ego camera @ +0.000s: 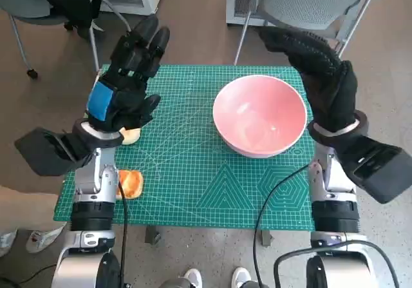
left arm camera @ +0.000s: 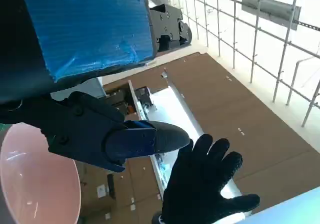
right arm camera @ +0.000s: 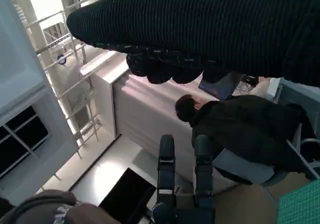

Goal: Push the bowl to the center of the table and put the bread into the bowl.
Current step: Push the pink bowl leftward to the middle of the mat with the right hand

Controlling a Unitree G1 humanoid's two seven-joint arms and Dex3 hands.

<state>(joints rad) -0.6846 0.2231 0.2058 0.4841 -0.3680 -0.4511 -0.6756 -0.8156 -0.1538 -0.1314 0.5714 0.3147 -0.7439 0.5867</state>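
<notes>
bread: partly hidden behind the left forearm
second bread piece: mostly covered by the left hand
bowl: cut off by the left wrist picture's edge

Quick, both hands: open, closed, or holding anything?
Left hand: open, raised, holding nothing.
Right hand: fingers curled together, holding nothing.

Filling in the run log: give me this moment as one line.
bowl: right of mat centre, empty | bread: on mat near left forearm | left hand: raised, holds nothing | right hand: raised beside bowl, holds nothing
</notes>
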